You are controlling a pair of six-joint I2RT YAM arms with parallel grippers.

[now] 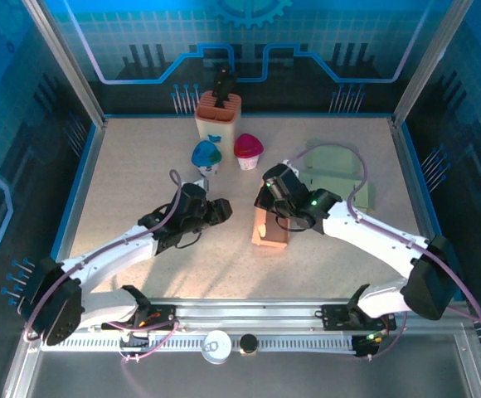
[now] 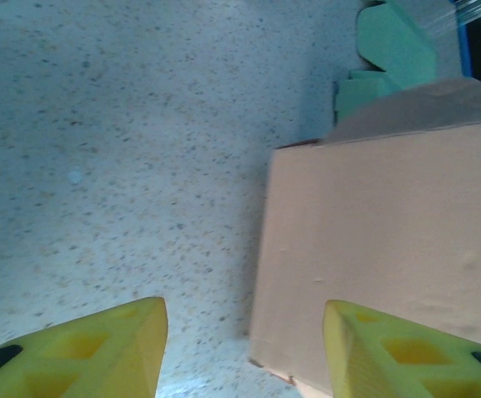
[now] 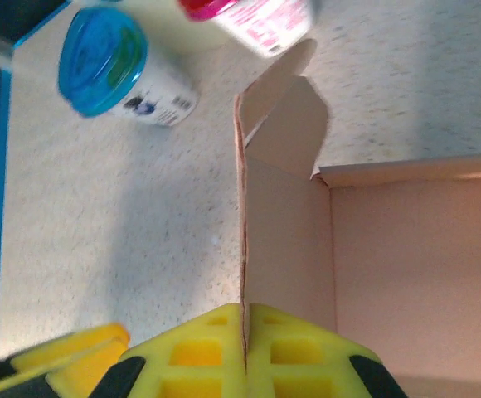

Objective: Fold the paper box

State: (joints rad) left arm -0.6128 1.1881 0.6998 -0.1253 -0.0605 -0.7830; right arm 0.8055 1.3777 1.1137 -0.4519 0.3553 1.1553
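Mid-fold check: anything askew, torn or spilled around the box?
Nothing stands out. The tan paper box is only part-folded, one side wall pinched in the shut right gripper; the open left gripper sits beside it. No tear or spill visible.

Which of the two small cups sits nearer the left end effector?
The blue-lidded cup. It sits left of the pink-lidded cup, on the side closer to the left end effector.
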